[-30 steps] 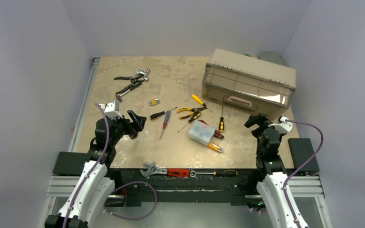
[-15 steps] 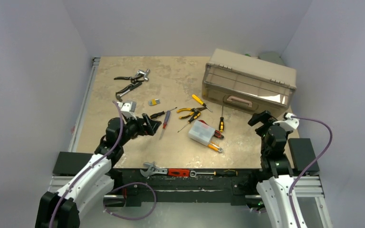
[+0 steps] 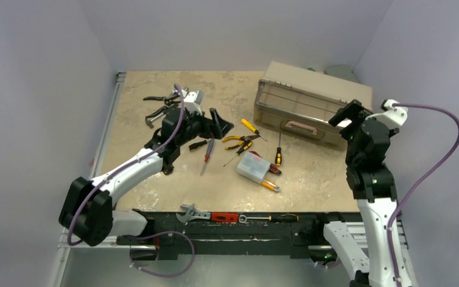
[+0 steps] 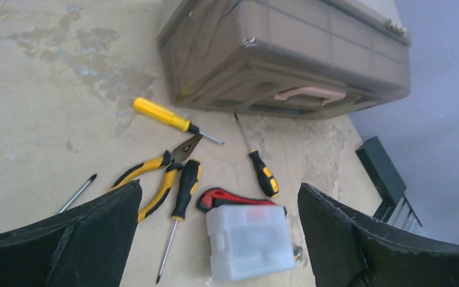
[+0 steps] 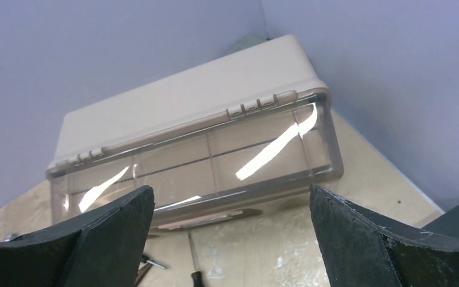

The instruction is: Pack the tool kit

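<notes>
Several loose tools lie mid-frame, among them pliers (image 3: 239, 142) and a yellow screwdriver (image 3: 252, 127). Just left of them your left gripper (image 3: 221, 122) hovers, spread wide and empty. At right of frame your right gripper (image 3: 346, 113) also gapes empty. Toolbox (image 3: 314, 98) sits at upper right, lid shut.

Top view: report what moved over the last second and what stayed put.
The left gripper reached out from the near edge toward the pliers, open and empty. The right gripper rose toward the right end of the toolbox, also open and empty. Toolbox, pliers and screwdrivers lie unmoved.
</notes>
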### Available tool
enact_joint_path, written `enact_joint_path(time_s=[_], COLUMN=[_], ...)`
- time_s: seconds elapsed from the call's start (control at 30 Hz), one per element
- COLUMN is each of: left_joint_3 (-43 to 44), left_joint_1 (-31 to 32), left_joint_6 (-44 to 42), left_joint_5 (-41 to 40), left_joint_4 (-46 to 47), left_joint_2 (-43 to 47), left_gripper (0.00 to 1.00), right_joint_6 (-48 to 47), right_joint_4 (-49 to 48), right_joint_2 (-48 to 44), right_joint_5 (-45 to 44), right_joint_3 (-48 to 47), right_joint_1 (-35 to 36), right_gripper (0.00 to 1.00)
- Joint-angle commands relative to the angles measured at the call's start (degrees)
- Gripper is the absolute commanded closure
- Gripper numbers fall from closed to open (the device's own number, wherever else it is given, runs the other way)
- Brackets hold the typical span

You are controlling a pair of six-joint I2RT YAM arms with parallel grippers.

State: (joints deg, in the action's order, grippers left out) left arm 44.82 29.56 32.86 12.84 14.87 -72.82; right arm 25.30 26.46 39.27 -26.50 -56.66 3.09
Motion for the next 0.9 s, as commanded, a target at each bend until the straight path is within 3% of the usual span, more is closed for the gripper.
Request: enact_joint_path(time_s=[0.0, 0.23, 0.43, 0.67, 0.87], left_joint_3=[8.63, 24.04, 40.74, 59.26, 67.34], left_joint_1=[1.20, 2.00, 2.00, 1.91, 1.99], left_joint_6=[1.60, 0.83, -0.06, -2.50, 4.34], left_joint_5=[0.52, 2.69, 5.48, 8.69, 13.83], left_joint_4=[3.10, -0.89, -4.45, -8.84, -7.99], left_joint_2=[-5.76, -18.55, -31.82, -45.65, -54.70], left_gripper=[0.01, 0.02, 0.02, 0.02, 0.06], right_joint_6=[-5.06, -5.31, -3.85, 2.24, 6.51], right_joint_4=[6.08, 5.56, 4.46, -4.09, -13.91], right_joint_2=[6.05, 8.63, 11.81, 16.16, 23.90], right_joint_5=[-4.27, -5.33, 5.60, 33.74, 49.42], right_joint_3=[-6.08, -8.11, -7.21, -3.45, -0.84], right_joint_1=[-0.02, -1.76, -10.99, -30.90, -34.72], right_gripper=[0.01, 0.01, 0.01, 0.01, 0.01])
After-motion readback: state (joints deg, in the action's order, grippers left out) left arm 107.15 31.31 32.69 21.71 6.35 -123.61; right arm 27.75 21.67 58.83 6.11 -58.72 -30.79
